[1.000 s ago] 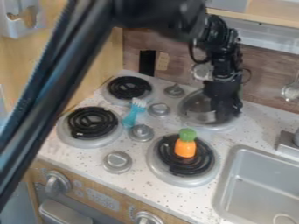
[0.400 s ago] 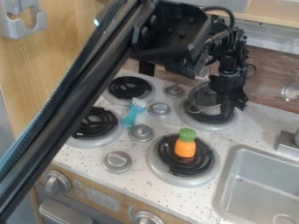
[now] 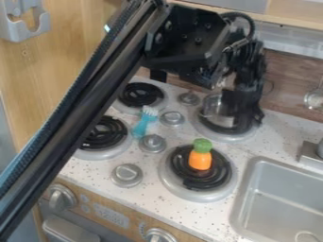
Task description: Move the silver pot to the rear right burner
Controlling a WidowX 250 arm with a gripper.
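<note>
Silver round metal pot (image 3: 217,109) is seen over the rear right burner (image 3: 221,135), a black coil set in a round silver dish, with its body towards the left and rear of the coil. Whether its base rests on the coil or hangs just above it cannot be told. The step in hand is judged to be the final setting down.

On the left, the turquoise plastic brush (image 3: 142,125) and the silver round knob (image 3: 172,118) lie outside the path and can be ignored. Nearer the front, the orange toy carrot with a green top (image 3: 200,158) is best cleared by a vertical approach, with no swing forward. For the pot, a slight shift to the right is probably called for, so that its base is centred; it should then be lowered slowly and level, as a tilted base could catch on a coil ring and slip off when freed. Release is best made only once full support is felt.

Furthest right of these, the black end effector (image 3: 246,111) is placed over the burner, against the pot's right side as seen. Whether it is open, closed or gripping the pot cannot be told.
</note>
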